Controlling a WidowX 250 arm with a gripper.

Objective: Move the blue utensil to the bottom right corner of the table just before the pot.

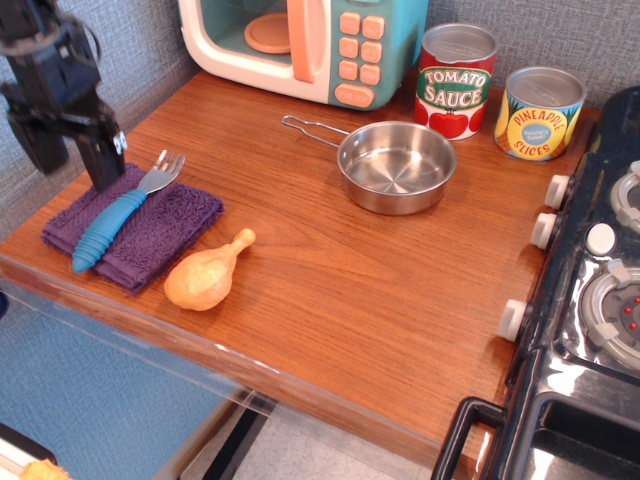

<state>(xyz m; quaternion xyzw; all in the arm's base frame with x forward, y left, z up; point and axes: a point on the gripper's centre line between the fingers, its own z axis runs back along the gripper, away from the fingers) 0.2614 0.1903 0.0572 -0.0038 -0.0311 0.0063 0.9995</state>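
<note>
Hovering at the far left, your gripper [72, 160] has its fingers [104, 160] spread wide with nothing between them. Just right of those fingers, the blue fork [118, 214] lies on the purple cloth [165, 228] on the table [340, 280]. Well to their right, the steel pot [396, 166] holds nothing; an orange plate [272, 32] sits inside the toy microwave [345, 45].

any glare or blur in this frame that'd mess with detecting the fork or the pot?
observation.image view: the blue utensil is sharp and evenly lit on the purple cloth; the pot shows bright specular patches on its steel; the table carries a soft sheen near the front edge; the stove has glossy highlights; the pincer is dark and cropped at the top-left, slightly soft, its jaws apart.
</note>
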